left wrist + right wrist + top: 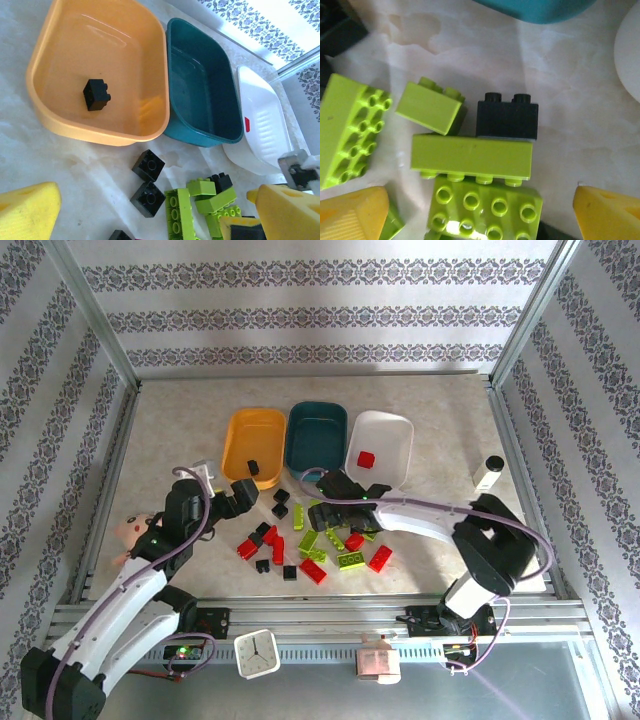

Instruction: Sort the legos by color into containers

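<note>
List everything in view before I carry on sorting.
orange-yellow tray: one, left of the tray row, holding one black brick
dark teal tray: one, middle of the row, no brick inside
white tray: one, right of the row, holding one red brick
loose red bricks: about six, on the table before the trays
loose lime green bricks: about six, same pile, around its middle
loose black bricks: about six, same pile, mostly left
white cylinder: one, black cap, right of the white tray
doll: one, pale, left table edge
clock: one, white, front rail
left gripper: open, by the orange-yellow tray's near end
right gripper: open, over the lime green bricks
</note>
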Robot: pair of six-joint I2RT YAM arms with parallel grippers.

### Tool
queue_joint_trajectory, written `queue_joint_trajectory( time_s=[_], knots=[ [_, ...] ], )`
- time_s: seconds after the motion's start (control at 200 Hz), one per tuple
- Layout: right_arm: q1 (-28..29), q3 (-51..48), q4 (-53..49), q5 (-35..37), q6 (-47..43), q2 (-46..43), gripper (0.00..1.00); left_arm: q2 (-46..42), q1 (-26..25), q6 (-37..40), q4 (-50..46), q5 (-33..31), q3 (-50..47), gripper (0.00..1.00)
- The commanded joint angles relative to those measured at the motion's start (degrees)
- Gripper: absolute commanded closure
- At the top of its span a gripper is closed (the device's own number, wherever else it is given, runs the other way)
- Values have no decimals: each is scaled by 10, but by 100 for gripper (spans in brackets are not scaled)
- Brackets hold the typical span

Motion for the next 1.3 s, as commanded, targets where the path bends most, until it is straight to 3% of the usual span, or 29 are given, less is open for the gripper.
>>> queue_joint_trajectory(
  time_s=[0.0, 0.35, 0.74, 1.004, 1.294],
  knots=[
    [-3, 28, 1, 26, -17, 35, 3, -11, -3, -10, -27, -17, -17, 0],
    [-10, 66, 15, 7, -22, 95, 11, -10, -3, -19, -29, -24, -26, 0],
    [-7, 31, 14, 4, -7, 85, 21, -10, -3, -19, -33, -31, -27, 0],
    [-3, -7, 26, -1, -1, 27, 31, -6, -3, -20, -32, -34, -24, 0],
    [-1, -36, 4, -36, -5, -110, 40, -16, -2, -20, -31, -39, -26, 1]
  ],
)
